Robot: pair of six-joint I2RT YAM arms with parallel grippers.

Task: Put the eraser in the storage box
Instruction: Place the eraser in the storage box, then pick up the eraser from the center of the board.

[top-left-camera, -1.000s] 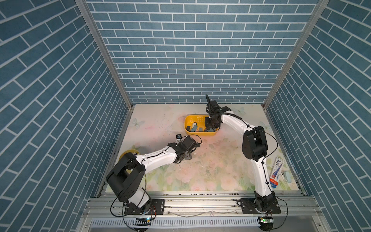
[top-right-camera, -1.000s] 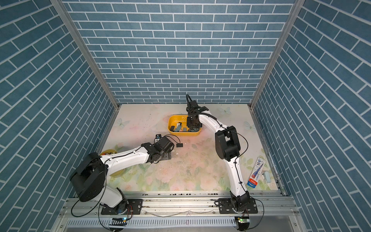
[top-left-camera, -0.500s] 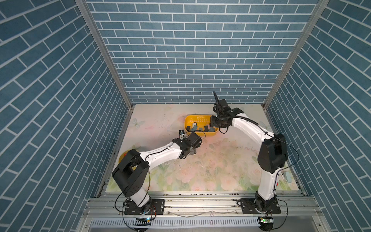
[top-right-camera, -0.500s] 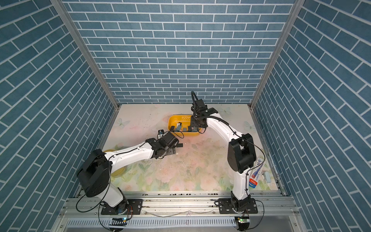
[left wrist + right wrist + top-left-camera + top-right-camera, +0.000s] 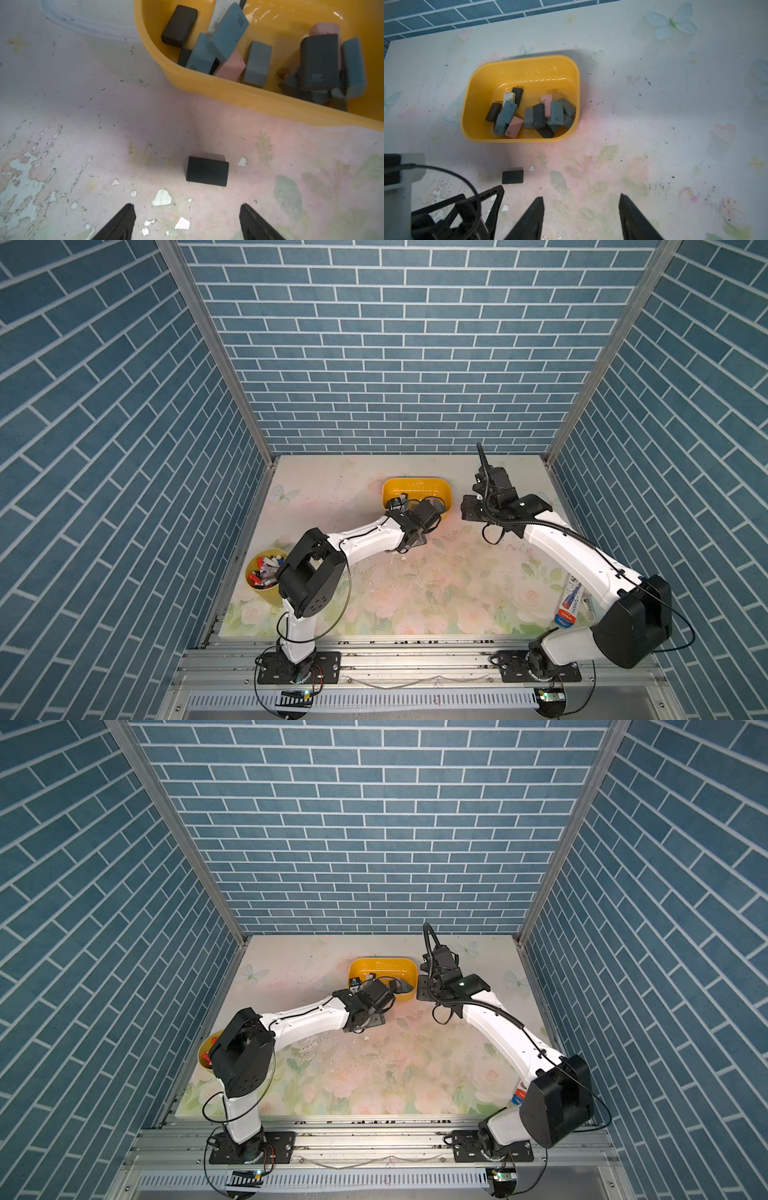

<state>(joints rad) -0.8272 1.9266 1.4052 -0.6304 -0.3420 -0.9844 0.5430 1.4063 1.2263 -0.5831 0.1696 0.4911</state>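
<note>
Yellow plastic comes first at the left: a cup [image 5: 266, 598] of pens stands by the left edge of the desk [image 5: 415, 593], well apart from the work and no part of it.

Next, the left claw [image 5: 187, 205] hangs low over the desk, its jaws spread wide and empty. The black eraser [image 5: 206, 174] lies flat just ahead of the fingertips, roughly in line with the gap. I judge the claw is set this way so that a short reach forward and a squeeze would take it by its shorter sides. The eraser is on the desk, just near of the box [image 5: 228, 91], apart from its wall and not yet in it.

The box sits at the far middle and holds a pile [image 5: 538, 116] of blue, pink, black and white erasers, crowded toward its near wall. A drop toward the barer far half would likely settle better.

Right of the box, the right claw [image 5: 581, 196] hangs higher, jaws apart with nothing between them, probably to leave the left arm room.

By the right edge, nearer, lies a tube [image 5: 570, 605].
</note>
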